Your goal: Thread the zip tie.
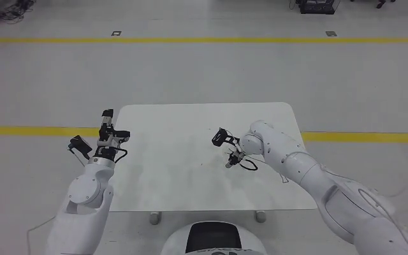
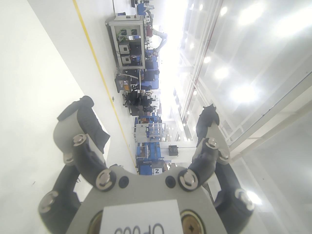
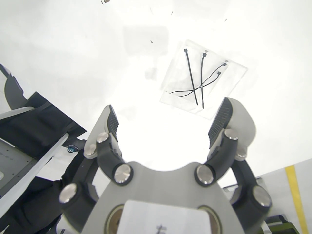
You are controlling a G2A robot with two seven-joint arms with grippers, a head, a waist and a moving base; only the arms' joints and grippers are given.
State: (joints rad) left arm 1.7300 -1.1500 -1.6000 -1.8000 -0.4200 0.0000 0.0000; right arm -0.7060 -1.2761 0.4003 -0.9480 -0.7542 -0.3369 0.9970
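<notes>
Right hand [image 3: 168, 105] hangs wide open over the worktop [image 3: 73, 49], facing the black zip ties [image 3: 197, 79] crossed on a clear sheet [image 3: 234, 74], likely ready to pick one; left hand [image 2: 147, 104] is wide open too.

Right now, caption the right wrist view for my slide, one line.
Right gripper, jaws open, above the white table, with four black zip ties crossed on a clear sheet ahead.
</notes>
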